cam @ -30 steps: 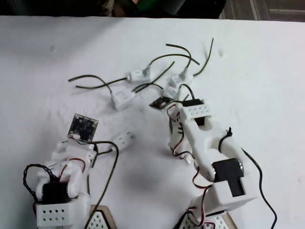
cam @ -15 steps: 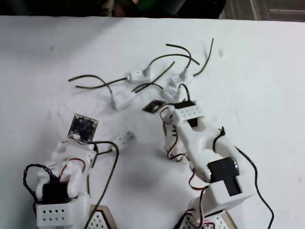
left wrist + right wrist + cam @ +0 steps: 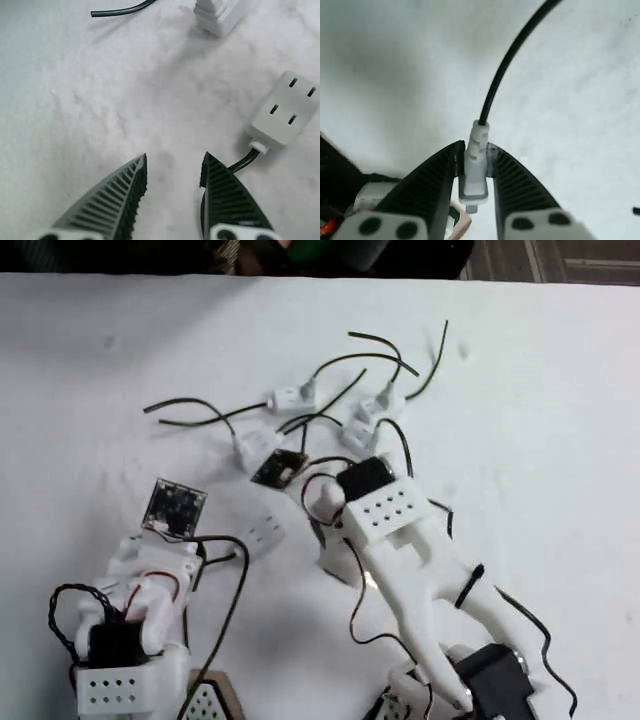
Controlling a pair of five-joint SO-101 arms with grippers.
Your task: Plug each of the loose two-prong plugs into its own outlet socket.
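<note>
My R claw is clamped tight on a white two-prong plug, w/ its black cord running straight out ahead of the tips. My L claw sits part-open over the table w/ nothing between the fingers. The outlet socket lies slots-up just ahead of the L claw, toward my R side, not touching it.

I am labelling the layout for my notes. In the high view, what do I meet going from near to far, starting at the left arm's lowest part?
left arm's perforated white block → outlet socket → white connector block on a black cable → smaller white connector
</note>
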